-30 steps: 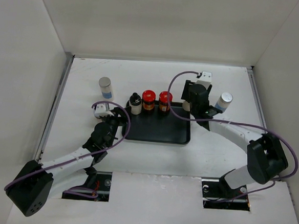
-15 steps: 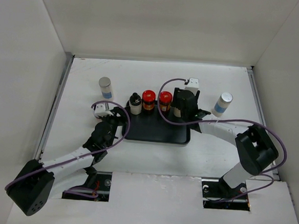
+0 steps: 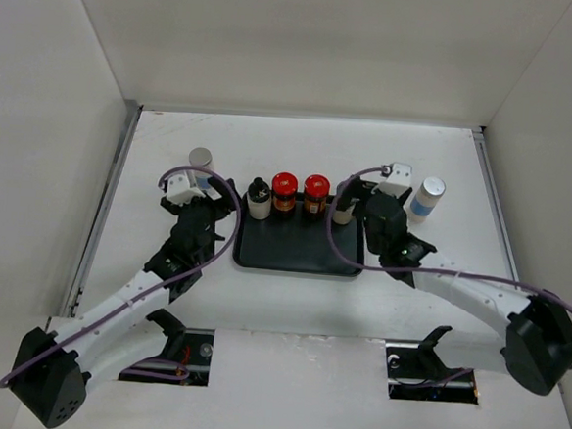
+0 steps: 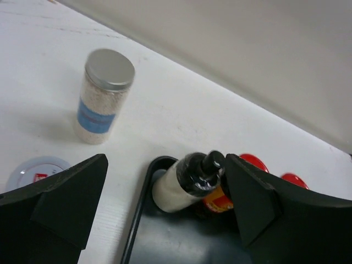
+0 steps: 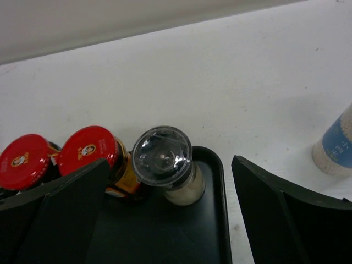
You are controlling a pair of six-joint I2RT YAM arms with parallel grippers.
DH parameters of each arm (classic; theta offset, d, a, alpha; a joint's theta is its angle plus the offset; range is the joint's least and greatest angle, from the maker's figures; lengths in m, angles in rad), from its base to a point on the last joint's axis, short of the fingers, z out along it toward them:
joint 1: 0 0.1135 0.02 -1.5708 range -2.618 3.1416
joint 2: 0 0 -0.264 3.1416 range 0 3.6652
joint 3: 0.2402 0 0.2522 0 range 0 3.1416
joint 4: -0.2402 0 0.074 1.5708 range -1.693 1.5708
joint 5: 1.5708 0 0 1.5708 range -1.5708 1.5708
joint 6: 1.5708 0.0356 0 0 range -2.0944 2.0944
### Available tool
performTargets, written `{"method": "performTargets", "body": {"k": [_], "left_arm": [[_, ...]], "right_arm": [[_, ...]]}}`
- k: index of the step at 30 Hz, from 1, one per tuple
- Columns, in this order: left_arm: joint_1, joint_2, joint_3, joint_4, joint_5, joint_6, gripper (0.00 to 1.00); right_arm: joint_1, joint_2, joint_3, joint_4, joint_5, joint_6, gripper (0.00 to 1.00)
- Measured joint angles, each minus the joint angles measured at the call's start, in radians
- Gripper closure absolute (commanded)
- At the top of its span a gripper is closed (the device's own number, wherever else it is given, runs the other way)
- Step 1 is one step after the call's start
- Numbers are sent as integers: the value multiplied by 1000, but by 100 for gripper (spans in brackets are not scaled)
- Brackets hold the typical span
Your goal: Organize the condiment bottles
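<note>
On the black tray point(image 3: 298, 255) stand a white bottle with a black cap point(image 3: 259, 199), two red-lidded jars point(image 3: 284, 190) point(image 3: 316, 192) and a grey-lidded jar point(image 3: 345, 204). My left gripper point(image 3: 220, 210) is open at the tray's far left corner. The black-capped bottle point(image 4: 190, 181) is beyond its fingers point(image 4: 82, 187), close to the right one; I cannot tell if they touch. My right gripper point(image 5: 170, 165) is open, and the grey-lidded jar point(image 5: 163, 155) stands free beyond its fingers point(image 5: 264, 203). Silver-capped blue-labelled jars stand off the tray, one at left point(image 4: 104, 96) and one at right point(image 3: 427, 198).
A round white lid with a red mark point(image 4: 36, 169) shows on the table left of the tray, partly behind my left finger. White walls close in the table on three sides. The tray's near half point(image 5: 181, 236) holds nothing.
My right gripper set the grey-lidded jar on the tray's far right corner, opened and drew back. My left gripper opened and moved farther up the tray's left side.
</note>
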Motion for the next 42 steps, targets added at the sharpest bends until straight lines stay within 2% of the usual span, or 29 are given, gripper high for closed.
{"method": "performTargets", "body": {"k": [6,7,8,9,10,11,12,19,21,27,31,42], "left_arm": [[102,56,76,-205,-43,-1,11],[125,72,78,-238,-42,-1,11],[148,90,79,-270,-42,-1,11],[168,105,79,-294,-41,-1,11],[188,123,80,-318,-39,-1,11],[205,140,80,-337,-38,-1,11],[219,156,80,-351,-35,-1,11],[264,293,142,-380,18,5,16],[268,324,154,-375,26,5,19],[269,358,155,-376,31,1,24],[272,358,154,-375,26,-5,40],[275,358,109,-354,39,-21,34]], "right_arm": [[91,-114,-127,27,14,16,2],[112,-115,-142,27,13,17,16],[130,-115,-154,26,13,17,41],[148,-115,-166,25,9,16,57],[163,-116,-176,28,1,23,65],[176,-119,-183,29,-4,27,67],[187,-127,-191,39,-8,36,65],[217,-159,-235,123,-22,57,28],[217,-160,-238,134,-30,55,24],[217,-174,-245,151,-43,55,21],[217,-175,-245,159,-47,55,20],[215,-172,-245,159,-52,56,19]]}}
